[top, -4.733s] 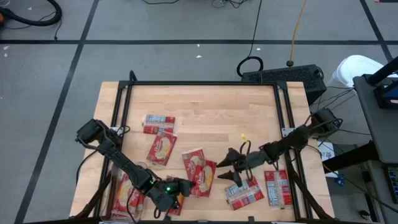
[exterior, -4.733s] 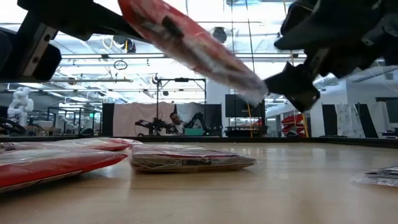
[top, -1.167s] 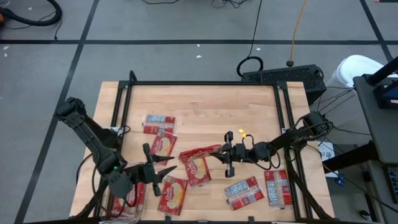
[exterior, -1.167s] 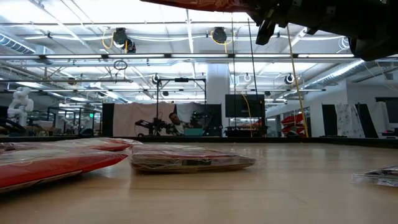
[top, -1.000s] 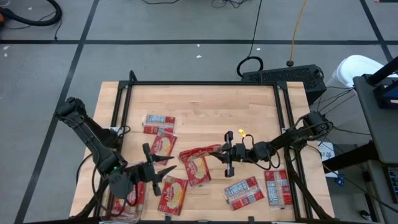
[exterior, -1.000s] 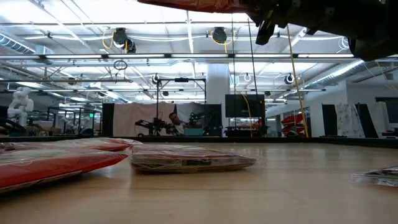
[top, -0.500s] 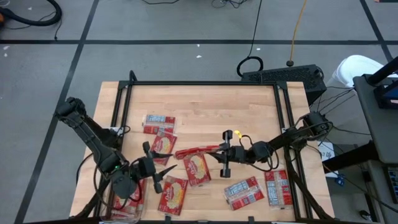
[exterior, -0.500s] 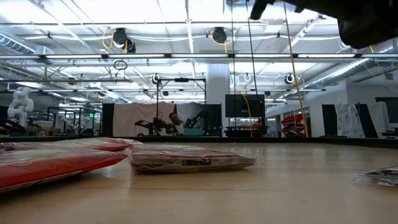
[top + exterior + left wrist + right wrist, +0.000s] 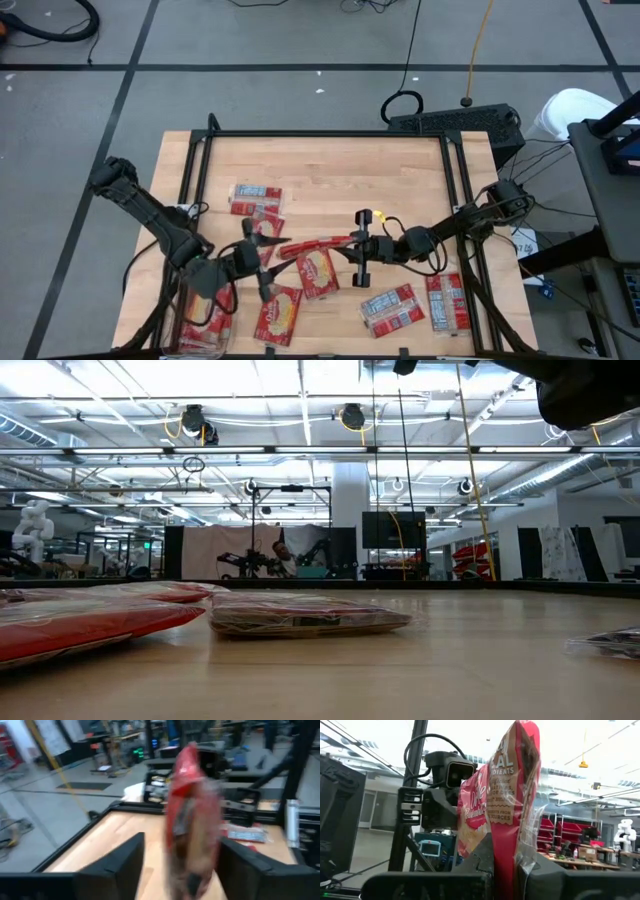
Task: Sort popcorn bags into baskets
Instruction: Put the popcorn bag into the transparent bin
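Red and crinkly, a light, floppy popcorn bag (image 9: pixel 315 244) is hanging edge-on above the counter (image 9: pixel 330 170), pinched by the right tool (image 9: pixel 357 247), while the left tool (image 9: pixel 255 258) is reaching with fingers spread toward its free end.

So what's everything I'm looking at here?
Table: one, light wood with a black frame, under everything.
Loose popcorn bags: six that I can count, red, lying flat across the near half of the table.
Held popcorn bag: one, red, in the air over the table's middle.
Bin: one, clear plastic, at the near left corner.
Binned bags: red, inside the bin, number unclear.
Right claw: one, dark, shut on the held popcorn bag.
Left claw: one, dark, open, at the bag's free end.
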`<state>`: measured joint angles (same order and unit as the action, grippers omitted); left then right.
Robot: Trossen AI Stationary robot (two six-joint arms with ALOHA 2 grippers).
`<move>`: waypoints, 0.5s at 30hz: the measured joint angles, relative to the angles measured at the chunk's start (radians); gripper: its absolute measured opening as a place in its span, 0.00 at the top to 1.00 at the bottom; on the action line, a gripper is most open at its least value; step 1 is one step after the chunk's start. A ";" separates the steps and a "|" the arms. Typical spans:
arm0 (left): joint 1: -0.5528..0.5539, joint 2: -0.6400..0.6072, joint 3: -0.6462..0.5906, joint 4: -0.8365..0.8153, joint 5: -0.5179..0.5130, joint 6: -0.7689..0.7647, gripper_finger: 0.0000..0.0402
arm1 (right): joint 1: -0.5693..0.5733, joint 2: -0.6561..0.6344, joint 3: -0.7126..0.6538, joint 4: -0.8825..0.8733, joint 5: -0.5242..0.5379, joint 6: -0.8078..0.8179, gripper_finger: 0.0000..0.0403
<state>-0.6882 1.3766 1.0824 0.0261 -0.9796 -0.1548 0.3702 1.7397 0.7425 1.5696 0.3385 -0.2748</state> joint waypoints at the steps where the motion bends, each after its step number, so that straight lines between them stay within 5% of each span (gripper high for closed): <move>1: 0.012 0.000 0.000 0.005 0.026 0.005 0.53 | -0.003 0.000 0.000 0.000 -0.001 0.000 0.97; 8: 0.058 0.000 0.000 -0.009 0.179 0.067 0.93 | -0.007 0.000 0.000 -0.002 -0.001 0.010 0.94; 15: 0.043 -0.066 -0.001 -0.138 0.237 0.028 0.92 | -0.008 -0.001 -0.006 -0.096 0.006 0.116 0.74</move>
<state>-0.6453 1.3108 1.0813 -0.1122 -0.7429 -0.1265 0.3620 1.7384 0.7360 1.4734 0.3443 -0.1586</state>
